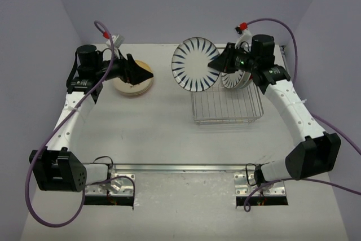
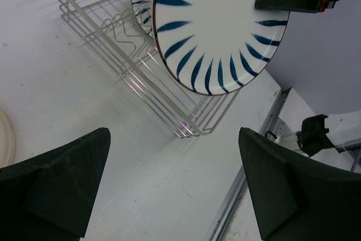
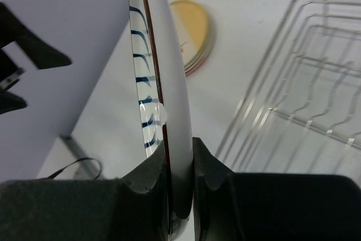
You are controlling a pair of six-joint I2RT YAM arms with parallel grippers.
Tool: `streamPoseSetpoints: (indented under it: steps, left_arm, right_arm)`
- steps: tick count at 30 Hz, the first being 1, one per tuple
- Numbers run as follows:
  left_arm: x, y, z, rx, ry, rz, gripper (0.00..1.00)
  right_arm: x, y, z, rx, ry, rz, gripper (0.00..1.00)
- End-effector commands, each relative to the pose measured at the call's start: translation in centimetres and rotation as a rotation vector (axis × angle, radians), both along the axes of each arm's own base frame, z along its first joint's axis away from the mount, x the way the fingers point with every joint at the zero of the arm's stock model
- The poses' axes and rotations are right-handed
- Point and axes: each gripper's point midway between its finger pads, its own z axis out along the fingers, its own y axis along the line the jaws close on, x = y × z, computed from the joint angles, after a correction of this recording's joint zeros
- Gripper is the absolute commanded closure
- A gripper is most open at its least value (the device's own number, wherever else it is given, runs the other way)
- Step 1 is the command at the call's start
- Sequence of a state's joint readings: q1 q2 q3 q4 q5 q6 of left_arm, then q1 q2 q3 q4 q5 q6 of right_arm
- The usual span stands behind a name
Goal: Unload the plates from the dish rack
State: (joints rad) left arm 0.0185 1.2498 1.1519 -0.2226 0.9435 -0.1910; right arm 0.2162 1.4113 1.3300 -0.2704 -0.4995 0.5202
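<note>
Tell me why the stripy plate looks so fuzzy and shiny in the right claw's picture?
Right wrist view: the stripy plate sits edge-on almost against the lens, so its rim looks soft, with a white glare spot; the right claw gripping it looks sharper. Top view: it looks sharp.

The right hand grips a blue-striped plate over the dish rack — left hand above stacked plates.

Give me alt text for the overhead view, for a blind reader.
The right gripper holds a round white plate with dark-blue radial stripes by its rim at the far-left corner of a silver wire dish rack, where more plates stand. The open left gripper hovers over a stack of cream plates on the table.
</note>
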Motion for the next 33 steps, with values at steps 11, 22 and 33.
streamPoseSetpoints:
  steps: [11, 22, 33]
  left_arm:
    - [-1.0, -2.9, -3.5, -0.002, 0.113, -0.185, 0.10]
    - [-1.2, -4.0, -4.1, -0.079, 0.172, -0.259, 0.54]
    - [-0.4, -0.8, -3.8, -0.250, 0.249, -0.202, 1.00]
  right_arm:
    - [-6.8, 8.0, 4.3, 0.256, -0.041, 0.439, 1.00]
    - [-7.1, 10.0, 2.6, 0.272, 0.024, 0.505, 1.00]
    - [-5.1, 10.4, 0.7, 0.241, 0.078, 0.455, 0.59]
